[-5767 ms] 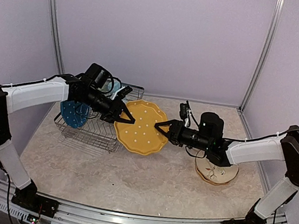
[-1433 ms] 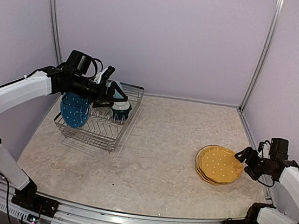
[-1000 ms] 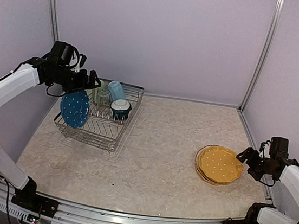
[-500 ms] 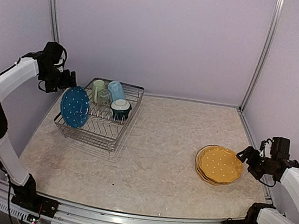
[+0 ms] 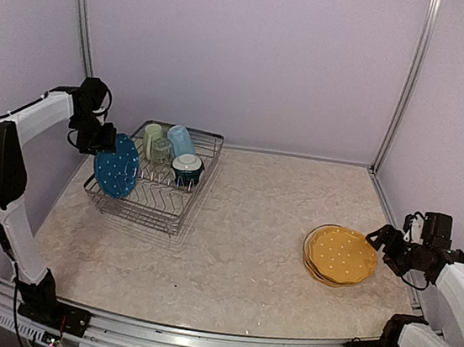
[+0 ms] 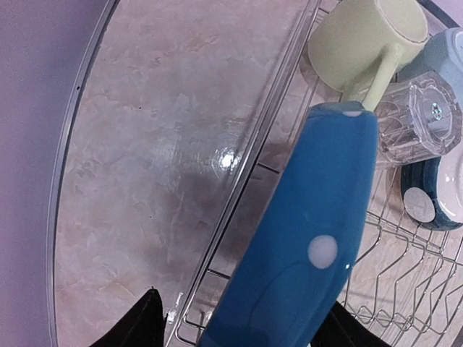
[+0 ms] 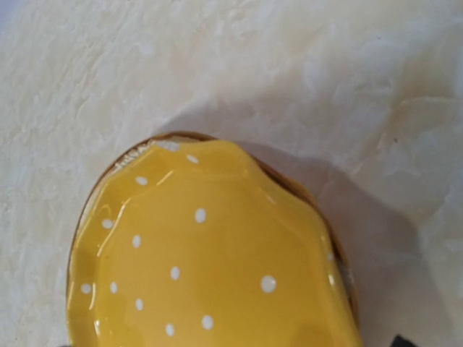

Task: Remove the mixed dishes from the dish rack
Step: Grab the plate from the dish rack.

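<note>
Looks glossy glazed ceramic: blue plate [image 6: 304, 253], orange-yellow plate [image 7: 217, 253], green mug [image 6: 362, 36]; glass [image 6: 423, 123] clear, faceted; dish rack [image 5: 152, 206] bright bare metal wire; table [image 5: 246, 268] smooth, marbled, faintly reflective

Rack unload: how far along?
Done: orange-yellow plate stacked on a second plate at right. In hand: left tool straddles the blue plate, jaws not clamped yet. Left: that plate, green mug, blue mug, glass, teal bowl, all in the dish rack.

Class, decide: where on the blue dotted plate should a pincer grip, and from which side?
Grip the blue plate at its upper rim, coming from above at the left end of the rack. It stands on edge there, so both faces are exposed, one finger for each.
</note>
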